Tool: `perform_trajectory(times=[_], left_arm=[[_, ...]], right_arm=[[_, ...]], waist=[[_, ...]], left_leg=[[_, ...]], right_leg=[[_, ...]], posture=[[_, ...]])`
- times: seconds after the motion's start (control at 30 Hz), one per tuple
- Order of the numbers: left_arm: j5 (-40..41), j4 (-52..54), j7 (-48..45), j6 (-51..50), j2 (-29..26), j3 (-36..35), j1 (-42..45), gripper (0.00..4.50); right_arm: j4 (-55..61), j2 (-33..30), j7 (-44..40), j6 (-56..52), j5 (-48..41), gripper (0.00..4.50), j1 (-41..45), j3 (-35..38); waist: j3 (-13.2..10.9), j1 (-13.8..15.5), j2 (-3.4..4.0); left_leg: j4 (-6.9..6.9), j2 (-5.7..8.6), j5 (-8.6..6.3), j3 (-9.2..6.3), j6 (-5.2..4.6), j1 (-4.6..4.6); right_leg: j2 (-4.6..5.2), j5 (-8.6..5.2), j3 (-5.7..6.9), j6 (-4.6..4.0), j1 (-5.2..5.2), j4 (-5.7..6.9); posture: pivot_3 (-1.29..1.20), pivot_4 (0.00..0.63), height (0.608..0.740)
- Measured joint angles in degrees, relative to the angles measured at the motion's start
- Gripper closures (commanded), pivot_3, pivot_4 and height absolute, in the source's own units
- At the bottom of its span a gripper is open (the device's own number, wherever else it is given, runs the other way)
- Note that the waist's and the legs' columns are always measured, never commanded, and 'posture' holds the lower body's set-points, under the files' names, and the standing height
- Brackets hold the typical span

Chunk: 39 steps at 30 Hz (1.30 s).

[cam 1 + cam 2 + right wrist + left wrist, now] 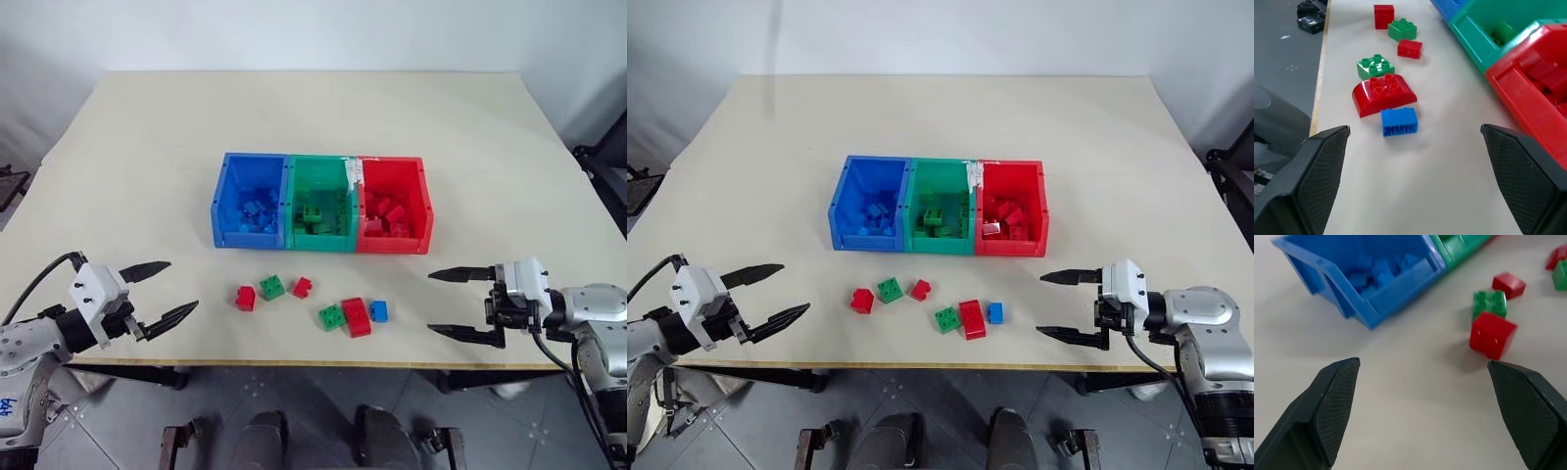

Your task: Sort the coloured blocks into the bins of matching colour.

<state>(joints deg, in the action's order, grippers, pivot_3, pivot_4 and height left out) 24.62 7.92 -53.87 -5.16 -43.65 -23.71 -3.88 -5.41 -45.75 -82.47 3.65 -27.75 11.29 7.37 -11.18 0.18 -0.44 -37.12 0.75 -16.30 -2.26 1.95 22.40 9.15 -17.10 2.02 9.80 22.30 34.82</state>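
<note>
Hovering spread and empty, the right hand (pixel 460 305) could nudge the blue block (pixel 378 310) into the red block (pixel 356 316) touching it.

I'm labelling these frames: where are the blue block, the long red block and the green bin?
blue block (pixel 1399 121), right wrist view, its top face.
long red block (pixel 1384 93), right wrist view, its studded top.
green bin (pixel 320 239), left eye view, its front wall.
</note>
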Motion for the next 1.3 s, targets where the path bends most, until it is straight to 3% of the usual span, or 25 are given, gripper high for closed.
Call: perform_trajectory(times=[0.23, 0.43, 0.77, 1.03, 1.13, 1.3], left_arm=[[0.2, 1.3, -1.1, -2.8, -0.1, 3.9, 1.0, 0.04], [0.7, 12.2, -4.5, -5.7, -1.4, 13.1, 1.2, 0.04], [1.0, 14.5, -3.9, -6.8, -0.7, 12.6, -1.7, 0.04], [2.5, 16.3, -4.3, -7.3, -0.8, 9.5, -5.8, 0.04], [3.0, 17.6, -3.5, -8.0, -0.8, 8.8, -5.9, 0.00], [3.2, 18.3, -2.6, -8.1, -0.3, 8.8, -6.0, 0.00]], right_arm=[[0.4, -0.4, 1.0, 0.3, 0.1, 0.00, -3.9, 1.3], [-5.7, -5.9, -1.1, 2.5, 2.4, 0.00, -3.2, 4.0], [4.9, -3.0, 2.2, -11.2, 5.6, 0.00, 6.6, -9.5], [0.1, 2.7, 4.3, -10.3, 13.0, 0.00, 12.0, -18.1], [-2.6, 4.7, 5.2, -8.2, 15.0, 0.61, 13.5, -19.3], [-3.1, 5.3, 5.5, -7.5, 15.6, 2.30, 13.7, -19.4]], waist=[[0.0, 0.0, 0.00], [0.0, 0.0, 0.00], [0.0, -0.3, 0.00], [0.0, 0.4, -0.01], [0.0, 0.1, -0.01], [0.0, -0.2, -0.01]], left_leg=[[0.00, 0.00, -0.03, 0.02, 0.01, 0.00], [-0.02, -0.10, -0.06, 0.04, 0.00, -0.05], [-0.07, -0.52, -0.25, 0.36, 0.20, -0.10], [-0.18, -0.51, -0.36, 0.43, 0.11, -0.08], [-0.17, -0.51, -0.36, 0.45, 0.12, -0.10], [-0.15, -0.51, -0.36, 0.45, 0.12, -0.11]], right_leg=[[0.00, 0.00, 0.00, 0.00, 0.00, -0.01], [-0.10, 0.00, 0.00, -0.01, -0.08, -0.06], [-0.59, -0.09, -0.41, -0.18, 0.15, 0.04], [-0.60, -0.09, -0.48, -0.18, 0.15, 0.04], [-0.60, -0.09, -0.52, -0.18, 0.17, 0.08], [-0.61, -0.09, -0.52, -0.18, 0.17, 0.06]], posture=[[0.00, 0.150, 0.740], [0.00, 0.150, 0.740], [0.00, 0.150, 0.740], [0.00, 0.150, 0.740], [0.00, 0.150, 0.740], [0.00, 0.150, 0.740]])
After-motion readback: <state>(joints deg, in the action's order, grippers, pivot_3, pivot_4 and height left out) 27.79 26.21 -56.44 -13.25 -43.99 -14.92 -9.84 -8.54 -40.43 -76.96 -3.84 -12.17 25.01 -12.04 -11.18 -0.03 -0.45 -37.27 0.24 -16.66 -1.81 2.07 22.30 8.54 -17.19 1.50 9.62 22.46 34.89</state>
